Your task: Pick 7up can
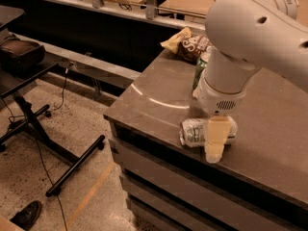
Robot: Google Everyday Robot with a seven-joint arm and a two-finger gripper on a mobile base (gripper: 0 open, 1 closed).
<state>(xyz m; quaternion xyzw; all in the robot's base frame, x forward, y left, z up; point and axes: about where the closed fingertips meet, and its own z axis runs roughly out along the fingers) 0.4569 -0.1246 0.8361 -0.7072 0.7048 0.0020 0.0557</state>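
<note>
Right, counter [159,100]: dark top, centre to right of frame.
Chip bag [185,41]: I see it at the counter's far edge, upper centre.
7up can [195,131]: on its side near the counter's front edge.
Gripper [215,146]: down over the can's right half; whether the jaws grip it, I cannot tell.

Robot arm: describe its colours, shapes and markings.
The arm is glossy white, built of fat rounded segments with small dark holes. Its cylindrical wrist carries a speckled grille patch. The hand, pale cream and blocky, is at the 7up can lying near the counter edge. No cables show.
</note>
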